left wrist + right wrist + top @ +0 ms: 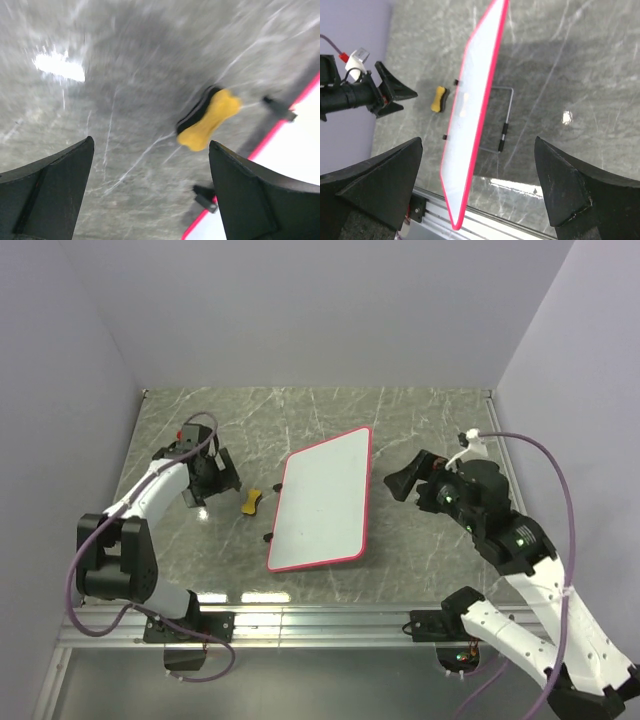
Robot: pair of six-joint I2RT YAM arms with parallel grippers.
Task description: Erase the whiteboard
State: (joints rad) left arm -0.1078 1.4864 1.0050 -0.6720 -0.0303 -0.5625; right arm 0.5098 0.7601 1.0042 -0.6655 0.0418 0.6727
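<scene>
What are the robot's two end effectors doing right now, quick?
Left end effector: open, holding nothing.
Right end effector: open, holding nothing.

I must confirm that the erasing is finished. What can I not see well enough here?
- Left wrist view: motion blur, and the right edge cuts off most of the whiteboard, so its face cannot be checked.
- Right wrist view: the board stands almost edge-on; a faint spot may be a mark or a reflection.
- Top view: the board hides its stand; the dark bits at its left rim are too small to name.
</scene>
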